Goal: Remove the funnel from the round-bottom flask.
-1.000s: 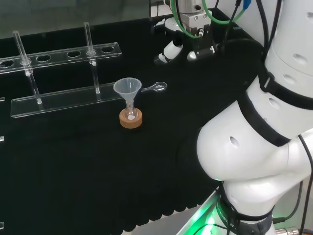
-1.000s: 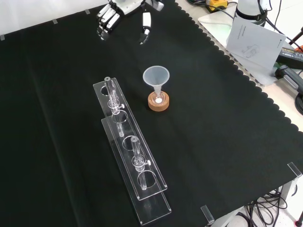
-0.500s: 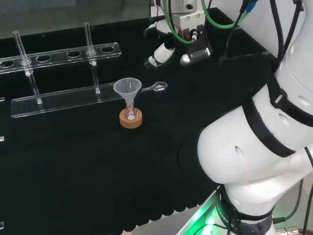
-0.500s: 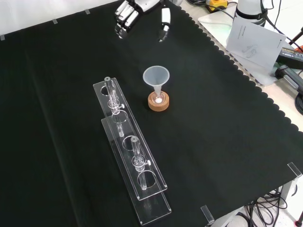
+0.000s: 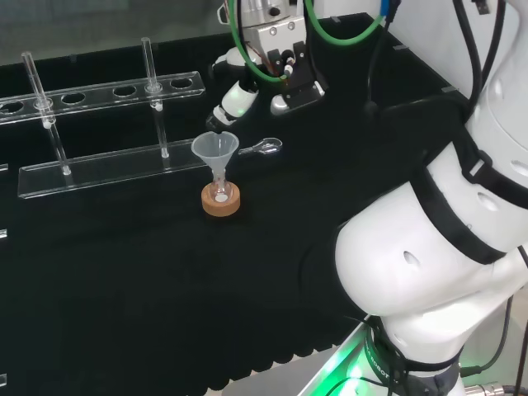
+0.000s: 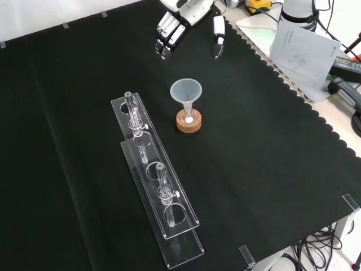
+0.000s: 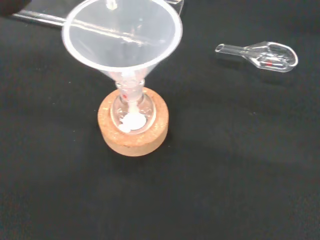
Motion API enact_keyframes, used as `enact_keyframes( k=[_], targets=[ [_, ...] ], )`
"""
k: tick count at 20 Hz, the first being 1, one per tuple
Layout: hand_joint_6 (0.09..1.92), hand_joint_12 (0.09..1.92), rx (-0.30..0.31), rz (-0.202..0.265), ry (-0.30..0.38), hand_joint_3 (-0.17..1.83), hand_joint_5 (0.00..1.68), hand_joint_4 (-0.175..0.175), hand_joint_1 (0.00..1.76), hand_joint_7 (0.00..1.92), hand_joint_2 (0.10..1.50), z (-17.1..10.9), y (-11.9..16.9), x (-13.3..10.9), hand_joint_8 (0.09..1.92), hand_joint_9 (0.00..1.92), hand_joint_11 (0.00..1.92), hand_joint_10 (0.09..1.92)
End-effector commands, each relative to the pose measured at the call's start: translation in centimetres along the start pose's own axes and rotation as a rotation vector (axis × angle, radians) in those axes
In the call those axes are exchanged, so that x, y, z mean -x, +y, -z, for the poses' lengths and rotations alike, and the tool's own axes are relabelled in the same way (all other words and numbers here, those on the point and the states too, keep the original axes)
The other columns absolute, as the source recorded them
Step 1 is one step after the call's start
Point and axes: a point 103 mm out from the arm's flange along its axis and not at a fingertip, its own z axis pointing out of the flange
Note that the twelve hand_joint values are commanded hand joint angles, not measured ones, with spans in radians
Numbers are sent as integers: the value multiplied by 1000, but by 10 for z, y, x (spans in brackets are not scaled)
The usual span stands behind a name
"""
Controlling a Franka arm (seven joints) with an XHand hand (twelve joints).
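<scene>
A translucent funnel [image 5: 215, 149] [image 6: 186, 92] [image 7: 122, 37] stands with its stem in a small round-bottom flask [image 7: 131, 111] that rests on a cork ring [image 5: 221, 200] [image 6: 188, 121] [image 7: 133, 127]. My hand [image 5: 239, 95] [image 6: 186, 22] hovers above the cloth, beyond the funnel in the front view and up and to its right in the head view. Its fingers [image 6: 168, 38] hang straight and spread from the thumb [image 6: 218, 40], with nothing between them.
A clear rack [image 5: 107, 124] [image 6: 158, 186] with two glass tubes lies left of the flask in both views. A small clear glass spoon-like piece [image 5: 266, 147] [image 7: 262, 54] lies on the cloth right of the funnel in the head view.
The hand has moved toward the funnel: rightward in the front view, leftward in the head view. The funnel, flask and rack have not moved.
</scene>
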Motion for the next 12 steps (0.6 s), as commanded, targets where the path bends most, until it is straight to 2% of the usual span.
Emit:
enact_keyframes(
  k=[1, 6, 12],
  targets=[
    [87, 1505, -47, -21, -42, 240, 81, 12, 525, 0, 680, -5, 11, -20, 332, 52, 193, 823],
    [87, 1513, -63, -30, -52, 222, 64, 6, 523, 0, 688, -10, 22, -24, 273, 14, 182, 849],
    [87, 1516, -80, -30, -82, 206, 77, 0, 536, 0, 694, -25, 35, -33, 317, 38, 187, 869]
  ],
)
